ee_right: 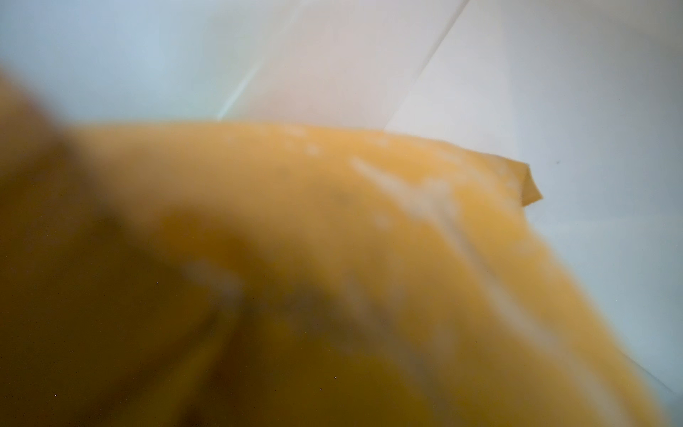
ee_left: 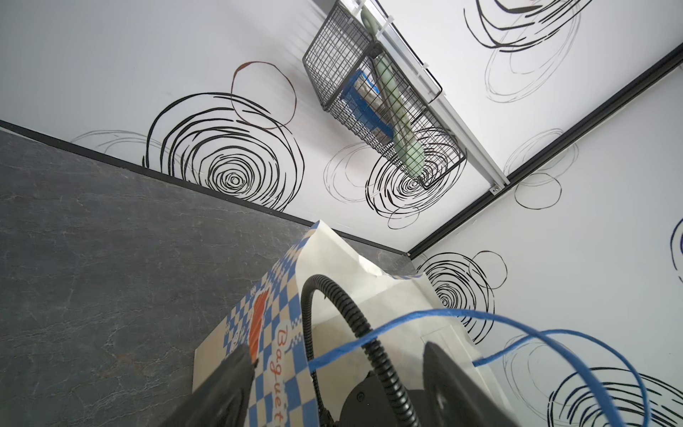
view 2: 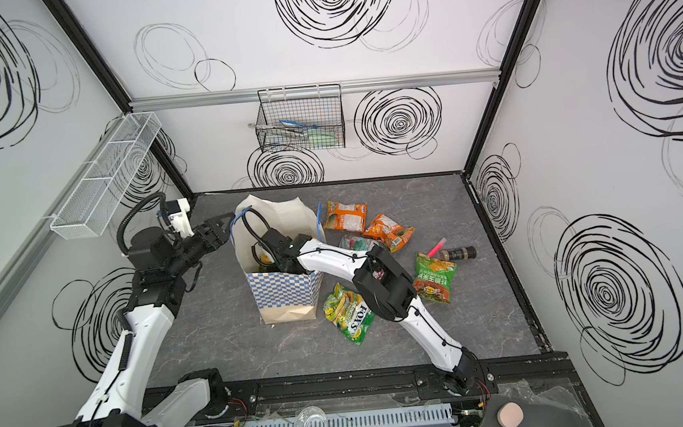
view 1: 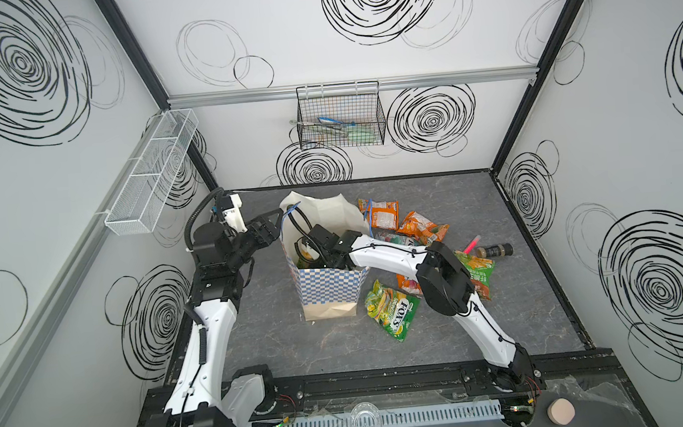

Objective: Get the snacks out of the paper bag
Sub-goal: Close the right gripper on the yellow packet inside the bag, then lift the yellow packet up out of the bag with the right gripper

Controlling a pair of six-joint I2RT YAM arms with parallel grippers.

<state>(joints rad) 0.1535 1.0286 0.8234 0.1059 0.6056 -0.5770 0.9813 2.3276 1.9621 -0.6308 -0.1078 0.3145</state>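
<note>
Two arms at paper bag [view 1: 329, 290] — right gripper [view 1: 314, 254] sunk inside, jaws hidden, can't tell; left gripper [view 1: 273, 220] level at rim, jaws spread, blue handle [ee_left: 406, 321] between.

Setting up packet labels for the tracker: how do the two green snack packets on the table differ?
The FOX'S packet is yellow-green with big dark lettering; the green packet beside the dark jar has a red-orange patch at one end. The FOX'S packet lies next to the paper bag base; the green packet lies farther right, near the pink marker. Both lie flat on the table, outside the bag.
</note>
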